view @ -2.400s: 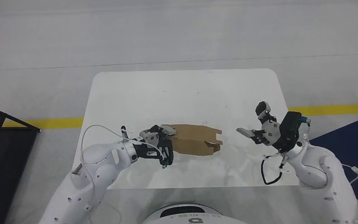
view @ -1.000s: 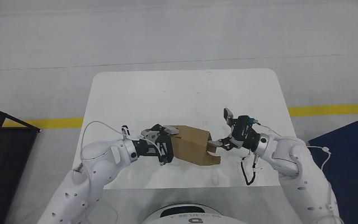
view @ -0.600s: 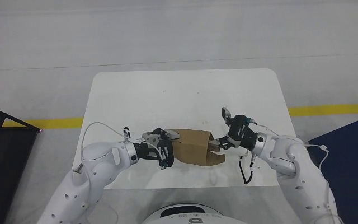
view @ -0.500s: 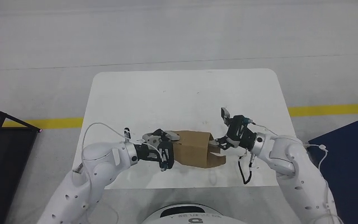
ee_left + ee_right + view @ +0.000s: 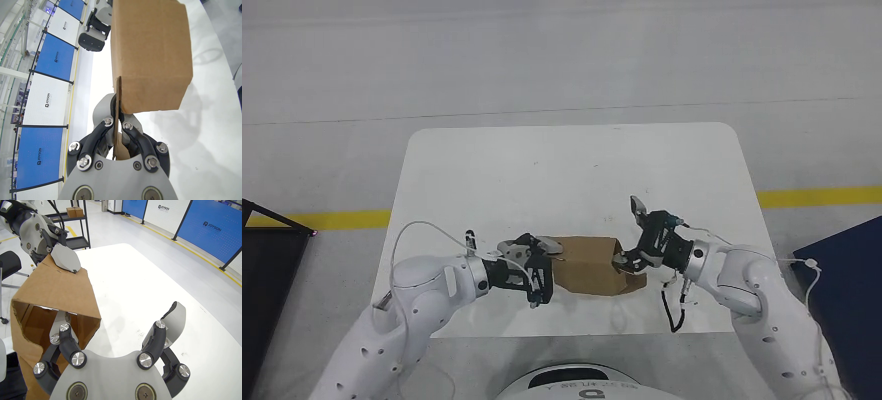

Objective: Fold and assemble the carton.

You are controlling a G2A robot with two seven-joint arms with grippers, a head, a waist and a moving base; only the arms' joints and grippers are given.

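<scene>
Carton at lower centre of top view, long axis left–right, spanning the two grippers. Left gripper clamped on the left-end flap. Right gripper spread wide at the open right end, the nearer one to that mouth, with one finger apparently inside it.

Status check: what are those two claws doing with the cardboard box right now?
Left gripper shut on carton flap. Right gripper open, one finger inside carton's open end. Nothing blocking.
</scene>
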